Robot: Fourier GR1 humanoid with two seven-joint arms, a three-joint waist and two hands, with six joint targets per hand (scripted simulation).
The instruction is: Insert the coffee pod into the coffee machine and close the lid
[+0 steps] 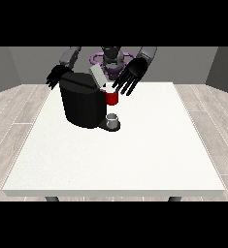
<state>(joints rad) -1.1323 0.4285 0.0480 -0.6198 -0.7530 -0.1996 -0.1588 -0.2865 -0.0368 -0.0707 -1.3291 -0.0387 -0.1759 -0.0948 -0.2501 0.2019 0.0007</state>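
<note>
Fingers of the hand at the view's right are hanging spread and straight, pointing down toward the table, holding nothing, their tips just above and beside the raised lid and the white-topped opening of the coffee machine. Whether the pod is sitting in that opening I cannot tell; no separate pod is showing on the table. Outward from the fingers, the lid is standing tilted open — a thin grey flap that looks light and stiff, hinged at its lower end, so I judge it is best pushed at its free upper edge with flat fingers rather than pinched. Below it, the red front part of the machine is sitting over a small grey cup on the drip base. The black body looks heavy and rigid, likely to stay put under a gentle downward press, though a sideways shove could be sliding it on the smooth white top. The hand at the view's left is resting behind the machine's far corner, its fingers spread and pointing down, only partly hidden. Counting: two hands, one machine, one lid, one cup, one table — no loose pod visible.
</note>
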